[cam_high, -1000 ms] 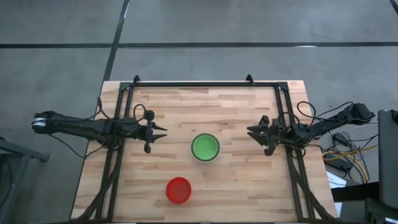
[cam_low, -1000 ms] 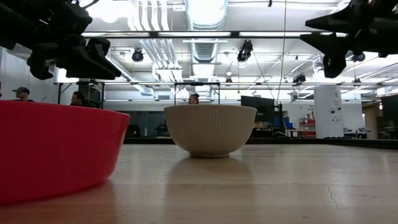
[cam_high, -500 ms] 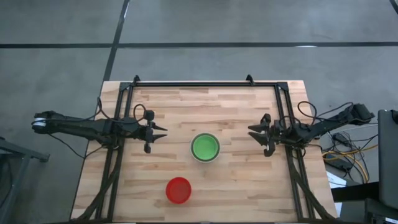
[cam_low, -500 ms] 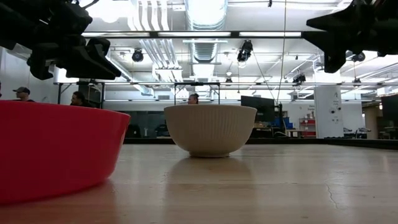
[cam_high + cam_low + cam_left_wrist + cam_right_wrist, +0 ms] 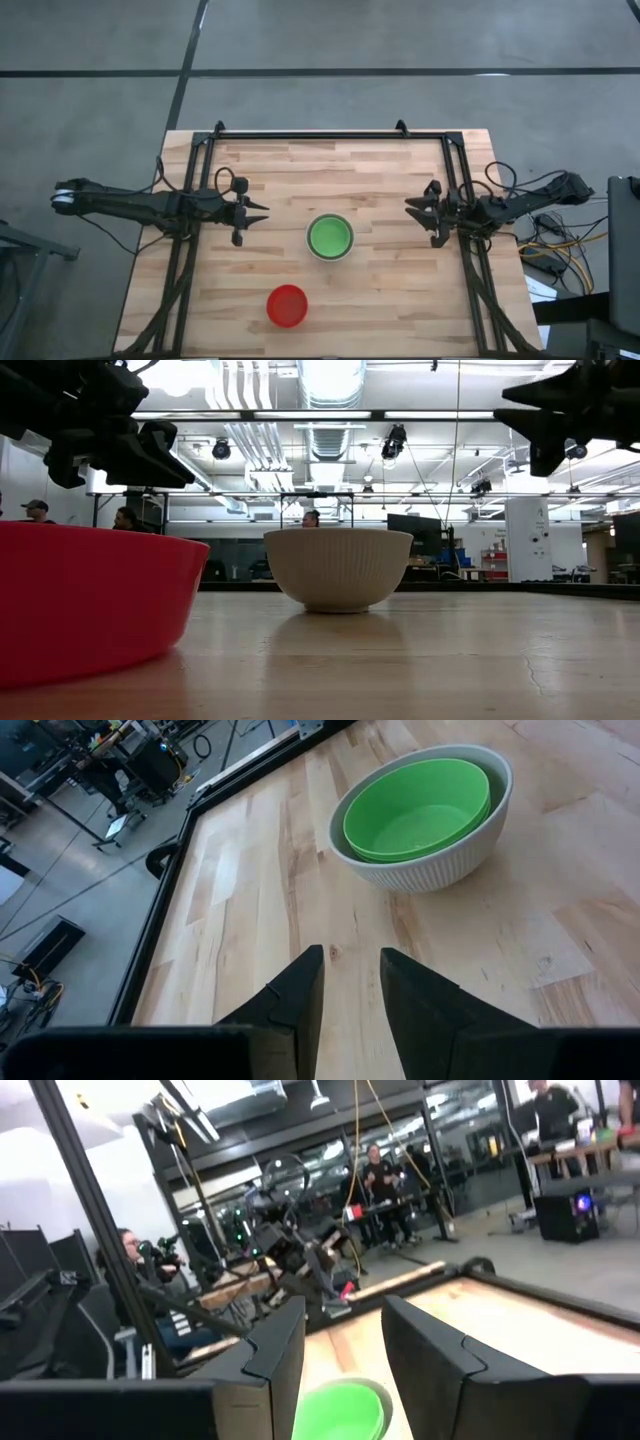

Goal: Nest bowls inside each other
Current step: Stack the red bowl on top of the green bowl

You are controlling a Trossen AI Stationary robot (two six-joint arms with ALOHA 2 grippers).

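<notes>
Green plastic fills the off-white bowl (image 5: pixel 330 237) at the middle of the wooden counter (image 5: pixel 380 180), a green bowl (image 5: pixel 420 808) nested snugly inside it. Nearer the counter's front edge, and well apart from the off-white bowl, the red bowl (image 5: pixel 287 305) sits alone. To either side of the off-white bowl hover the left hand (image 5: pixel 247 216) and the right hand (image 5: pixel 425 216), fingers apart, each holding nothing.

I am working in a big open robotics lab; exposed ducts (image 5: pixel 330 385) and strip lights are running overhead; people (image 5: pixel 378 1180) are sitting at cluttered benches beyond my wooden tabletop (image 5: pixel 380 290); cables (image 5: pixel 555 250) are trailing over the grey concrete floor (image 5: pixel 320 35).
</notes>
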